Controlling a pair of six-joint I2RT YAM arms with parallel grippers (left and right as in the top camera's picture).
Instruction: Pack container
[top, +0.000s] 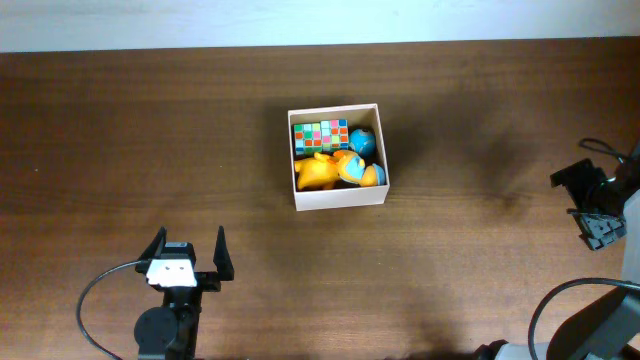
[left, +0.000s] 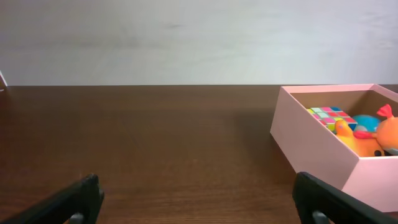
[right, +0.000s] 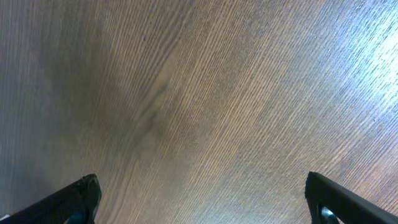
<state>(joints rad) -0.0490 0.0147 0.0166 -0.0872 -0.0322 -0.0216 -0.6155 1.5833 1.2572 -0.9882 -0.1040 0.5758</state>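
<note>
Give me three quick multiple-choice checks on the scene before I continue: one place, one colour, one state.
1. Where is the checkered cube? A) inside the container B) beside the container C) in the left gripper
2. What colour are the container's walls? A) black B) pale pink C) green
3. How is the left gripper? A) shut on the cube B) shut on the container C) open, holding nothing
Answers: 1 A, it lies within the walls; 2 B, the overhead view shows pale walls; 3 C, its jaws stand apart with nothing between.
</note>
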